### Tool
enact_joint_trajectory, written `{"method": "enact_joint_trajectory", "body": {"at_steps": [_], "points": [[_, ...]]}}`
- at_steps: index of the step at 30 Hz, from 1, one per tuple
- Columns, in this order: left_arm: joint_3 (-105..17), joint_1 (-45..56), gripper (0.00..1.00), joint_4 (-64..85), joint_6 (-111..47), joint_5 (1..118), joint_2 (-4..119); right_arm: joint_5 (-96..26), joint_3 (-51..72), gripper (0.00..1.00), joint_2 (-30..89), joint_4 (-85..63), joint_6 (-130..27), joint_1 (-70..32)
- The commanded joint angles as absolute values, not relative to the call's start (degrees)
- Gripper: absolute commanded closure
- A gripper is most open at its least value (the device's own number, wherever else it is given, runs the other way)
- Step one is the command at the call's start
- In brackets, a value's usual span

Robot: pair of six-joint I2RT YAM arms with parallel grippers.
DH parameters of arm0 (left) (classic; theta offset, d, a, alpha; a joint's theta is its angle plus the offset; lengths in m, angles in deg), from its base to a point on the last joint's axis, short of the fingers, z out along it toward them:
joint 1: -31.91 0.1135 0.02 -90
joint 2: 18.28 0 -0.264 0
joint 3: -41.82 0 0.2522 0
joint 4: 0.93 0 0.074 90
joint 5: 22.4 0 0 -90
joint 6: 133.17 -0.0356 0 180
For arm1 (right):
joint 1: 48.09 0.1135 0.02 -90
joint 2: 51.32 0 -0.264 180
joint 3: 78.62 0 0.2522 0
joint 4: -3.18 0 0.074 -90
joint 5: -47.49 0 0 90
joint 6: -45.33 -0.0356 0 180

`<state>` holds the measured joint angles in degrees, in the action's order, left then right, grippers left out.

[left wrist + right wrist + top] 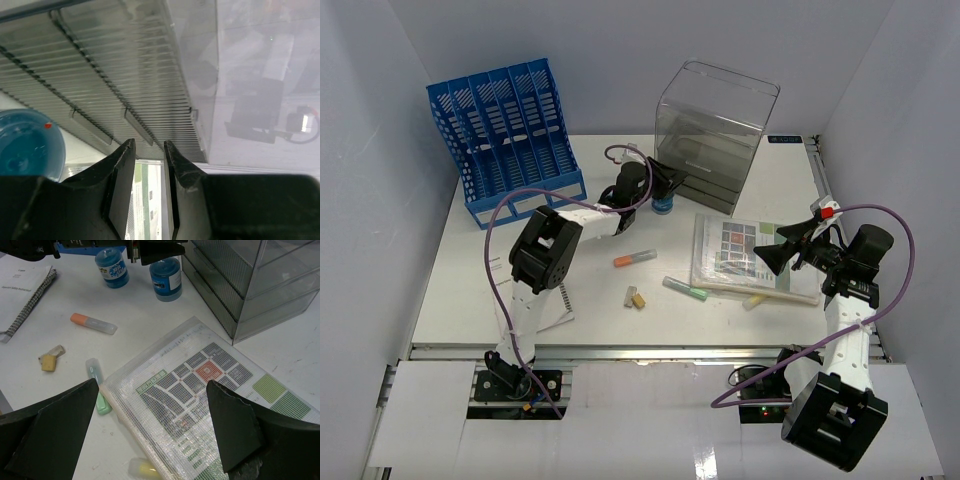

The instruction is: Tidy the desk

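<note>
My left pincer (149, 145) is narrowed to a slim gap with nothing in it. It points at the front face of the clear drawer box (125, 75), just below one of its flat drawer pulls (140, 127). A blue bottle (27, 145) stands just beside the fingers, in front of the box.

I judge the step in hand to be catching that pull so a drawer can slide out. To do it well I should rise until the pull sits squarely between my fingers, then close gently and draw straight back from the box. I must keep my wrist off the bottle so it does not tip. The box looks light, so a sharp tug could drag it along.

My right pincer (152, 390) is spread wide and holds nothing. It hovers over a mesh pouch (200, 385) lying in front of the box.

The desk (470, 290) carries all of this. An orange marker (92, 323), a green marker (97, 385) and a yellow marker (142, 469) lie loose further out in front of the box.
</note>
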<state>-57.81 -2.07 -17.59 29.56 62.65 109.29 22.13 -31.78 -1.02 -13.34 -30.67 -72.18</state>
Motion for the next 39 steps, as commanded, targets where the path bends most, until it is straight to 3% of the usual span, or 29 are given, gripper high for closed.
{"method": "enact_joint_trajectory", "body": {"at_steps": [1,19,31,39], "points": [[-62.0,-2.3,0.60,-18.3,28.6,62.5,105.3,22.5,-32.1,0.05,-0.9,-11.3,-30.2,-72.1],[-69.9,-1.4,0.59,-12.2,29.0,64.1,110.3,22.3,-32.0,0.05,-0.6,-11.3,-30.1,-72.1],[-65.0,-0.3,0.94,-19.2,28.1,62.4,108.4,21.8,-32.2,0.05,-0.6,-11.2,-29.8,-72.1],[-53.9,0.1,0.99,-27.3,25.8,59.3,99.3,22.4,-32.5,0.05,-0.7,-10.2,-30.1,-72.0]]}}
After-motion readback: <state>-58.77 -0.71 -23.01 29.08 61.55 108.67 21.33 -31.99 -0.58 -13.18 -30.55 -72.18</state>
